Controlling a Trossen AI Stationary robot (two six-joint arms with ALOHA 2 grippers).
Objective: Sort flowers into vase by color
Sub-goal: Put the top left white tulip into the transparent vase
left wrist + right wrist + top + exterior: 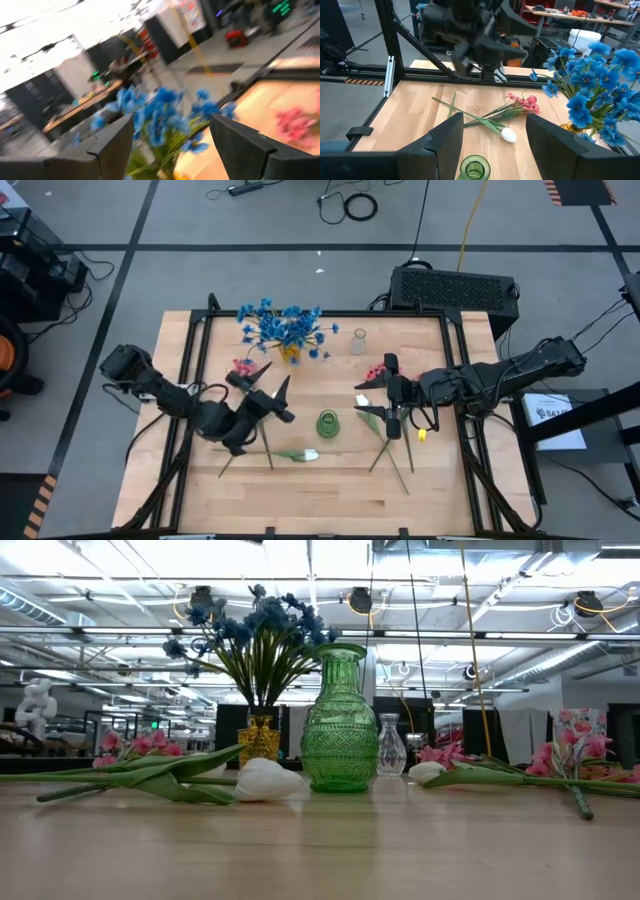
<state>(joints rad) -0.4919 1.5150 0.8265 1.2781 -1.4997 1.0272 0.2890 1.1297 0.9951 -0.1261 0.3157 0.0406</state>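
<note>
Blue flowers (pixel 285 328) stand with their stems in a small amber vase (pixel 260 736) at the table's far side. A green vase (pixel 328 423) stands mid-table and a small clear vase (pixel 359 340) stands farther back. Left of the green vase, a pink sprig (pixel 243 368) and a white tulip (pixel 306 454) lie flat on the table. To its right, another pink sprig (pixel 375 370) and a white bud (pixel 362 402) also lie flat. My left gripper (pixel 274 378) hangs open above the left flowers, pointing at the blue ones (pixel 160 112). My right gripper (pixel 385 393) hangs open above the right flowers, holding nothing.
The black frame rail (pixel 330 313) runs along the table's far edge, with a dark box (pixel 455 288) behind it. Bare wood lies along the near edge (pixel 320 505). In the right wrist view the left arm (pixel 475 40) looms across the table.
</note>
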